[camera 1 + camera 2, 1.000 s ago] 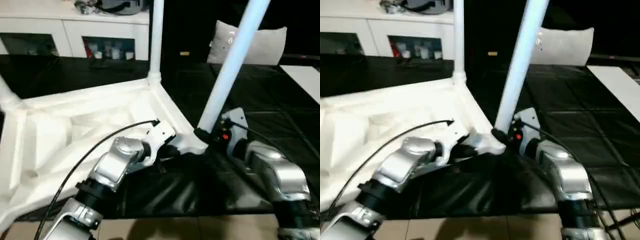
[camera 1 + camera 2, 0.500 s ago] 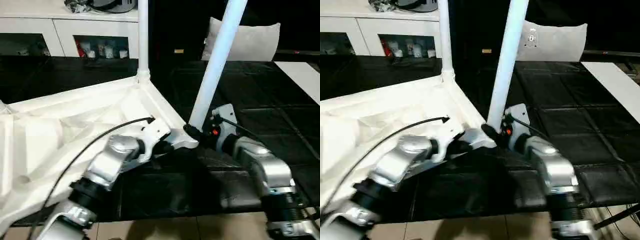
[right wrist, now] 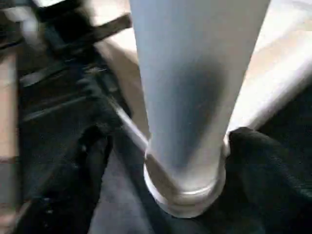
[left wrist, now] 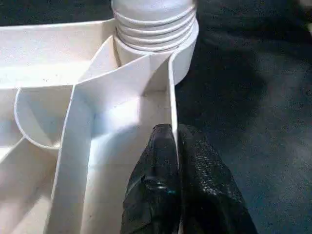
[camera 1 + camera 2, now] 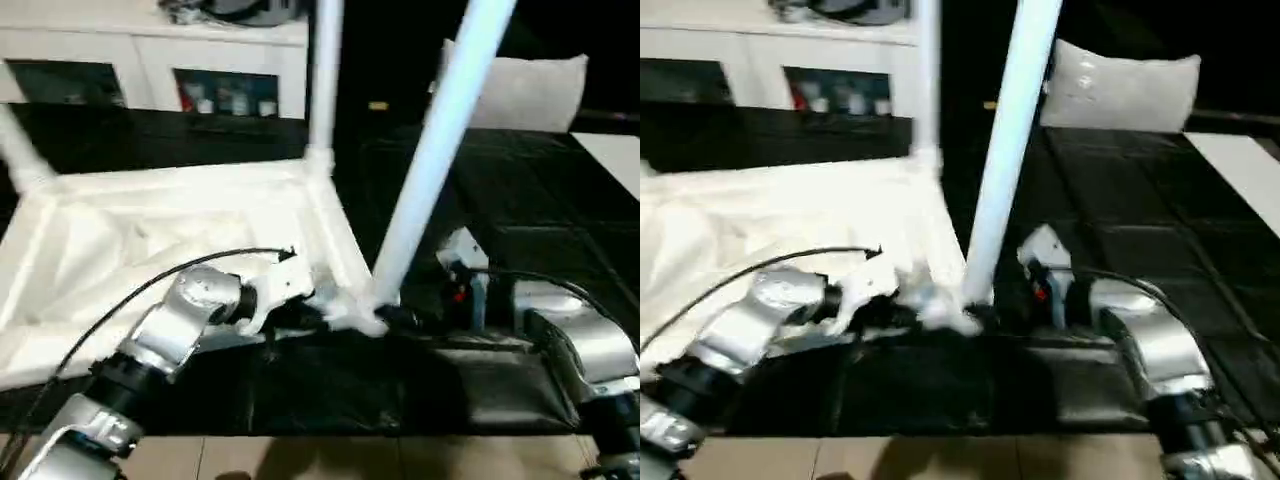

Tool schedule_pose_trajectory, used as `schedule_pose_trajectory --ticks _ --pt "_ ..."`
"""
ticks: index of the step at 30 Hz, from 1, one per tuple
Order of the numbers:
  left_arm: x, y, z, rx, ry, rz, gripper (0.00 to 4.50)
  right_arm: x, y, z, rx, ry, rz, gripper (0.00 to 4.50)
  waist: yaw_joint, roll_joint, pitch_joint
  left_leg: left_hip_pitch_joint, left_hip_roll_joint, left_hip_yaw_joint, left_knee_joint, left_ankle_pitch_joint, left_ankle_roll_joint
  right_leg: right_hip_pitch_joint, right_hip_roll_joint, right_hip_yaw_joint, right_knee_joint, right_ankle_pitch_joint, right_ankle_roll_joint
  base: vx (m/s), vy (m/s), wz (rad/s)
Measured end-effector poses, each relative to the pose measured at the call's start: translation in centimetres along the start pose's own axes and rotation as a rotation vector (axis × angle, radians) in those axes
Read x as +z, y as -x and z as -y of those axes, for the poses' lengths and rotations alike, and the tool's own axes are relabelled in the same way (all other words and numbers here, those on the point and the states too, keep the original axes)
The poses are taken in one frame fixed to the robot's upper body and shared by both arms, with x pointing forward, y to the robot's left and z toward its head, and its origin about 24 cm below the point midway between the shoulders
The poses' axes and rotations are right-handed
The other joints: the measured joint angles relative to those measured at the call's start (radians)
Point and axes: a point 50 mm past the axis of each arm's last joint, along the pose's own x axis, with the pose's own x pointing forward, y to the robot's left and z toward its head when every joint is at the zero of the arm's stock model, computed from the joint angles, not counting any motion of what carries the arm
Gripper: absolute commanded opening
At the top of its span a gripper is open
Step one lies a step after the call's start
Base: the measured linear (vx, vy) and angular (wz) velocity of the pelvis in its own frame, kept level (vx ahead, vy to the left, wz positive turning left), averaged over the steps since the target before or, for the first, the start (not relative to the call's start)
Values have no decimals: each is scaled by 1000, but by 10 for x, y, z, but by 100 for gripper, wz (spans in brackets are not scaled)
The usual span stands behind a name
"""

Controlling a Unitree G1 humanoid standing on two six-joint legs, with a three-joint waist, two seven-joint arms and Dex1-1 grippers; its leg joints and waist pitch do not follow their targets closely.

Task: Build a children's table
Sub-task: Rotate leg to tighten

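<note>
Children's table top (image 5: 150, 240) lies upside down on the black floor at 9 o'clock. Left end effector (image 4: 175, 180) pinches its rim wall. Right end effector (image 3: 161, 161) clamps the near leg (image 5: 425, 170), now less tilted than before, seating in the corner socket.

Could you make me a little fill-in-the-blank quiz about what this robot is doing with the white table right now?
1. The table top lies with its ribbed ____ facing up.
2. The left gripper is pinched on the top's thin outer ____.
3. The right gripper holds the near leg close to its ____ end.
4. Behind the table, a white ____ leans on the dark floor.

Missing words: underside; wall; lower; pillow
</note>
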Motion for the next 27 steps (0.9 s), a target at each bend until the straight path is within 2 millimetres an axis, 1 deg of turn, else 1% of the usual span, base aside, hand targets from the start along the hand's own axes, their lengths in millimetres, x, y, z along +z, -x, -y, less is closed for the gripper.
schedule_pose_trajectory --ticks 2,4,5,6,10,11,14,15,16,17,18,21,25,26,27 --pt "-1 2 1 -25 -9 -3 0 1 0 -3 39 7 2 362 4 0 0 1 0 0 0 0 0 1 0 0 0 0 0 0 0 0" --pt "-1 2 2 -47 -16 -3 0 1 -1 -6 68 5 4 354 5 0 0 1 0 0 1 0 0 2 0 0 1 0 0 0 0 0" --pt "-1 2 3 -55 -17 -3 0 0 0 -7 77 2 3 342 5 -1 0 2 0 0 1 0 0 2 0 0 1 0 0 0 0 0" --pt "-1 2 3 -61 -17 -1 0 -1 1 -7 83 -1 1 319 5 -1 -1 2 0 0 1 0 0 3 0 0 1 0 0 0 0 0" --pt "-1 2 5 -80 -20 3 0 -1 4 -7 94 -3 -10 304 8 -1 -1 2 0 0 1 0 0 3 -1 0 1 0 0 0 0 0" --pt "-1 1 5 -84 -21 3 0 -2 4 -7 98 -4 -11 281 8 -1 -1 2 0 0 1 0 0 3 -1 0 1 0 0 0 0 0" --pt "-1 2 5 -88 -25 3 0 -3 4 -4 102 -5 -7 268 8 -2 -1 2 0 0 1 0 0 3 -1 0 1 0 0 0 0 0" --pt "-1 2 5 -87 -26 3 0 -3 4 -3 107 -6 -7 249 8 -2 -1 2 0 0 2 0 0 3 -1 0 1 0 0 0 0 0" --pt "-1 2 5 -87 -26 3 0 -3 3 -2 111 -6 -7 249 8 -2 -1 2 0 0 2 0 0 3 -1 0 1 0 0 0 0 0" --pt "-1 1 5 -87 -25 4 0 -7 2 0 116 -18 -14 232 8 -3 -1 2 0 0 2 0 0 3 -1 0 1 0 0 0 0 0" --pt "-1 1 5 -87 -25 4 0 -11 1 3 117 -32 -15 228 8 -3 -1 2 0 0 2 0 0 3 -1 0 1 0 0 0 0 0" --pt "-2 2 5 -81 -15 6 0 -12 -4 8 131 -30 3 204 1 -5 -3 3 0 0 3 0 0 4 -1 0 3 0 0 0 0 0" --pt "-5 3 2 -52 26 4 0 -16 -14 13 119 -52 32 197 -8 -6 -4 5 0 0 3 0 0 9 -1 -1 3 -1 1 0 0 0" --pt "-7 3 1 -33 46 5 0 -16 -20 14 109 -56 45 196 -12 -6 -4 7 0 0 3 0 0 11 -1 -1 3 -2 3 0 0 0" --pt "-11 4 -2 20 91 2 0 -14 -29 19 57 -62 58 196 -26 -6 -4 11 1 0 4 0 -1 12 -1 -1 3 -2 3 0 0 0"
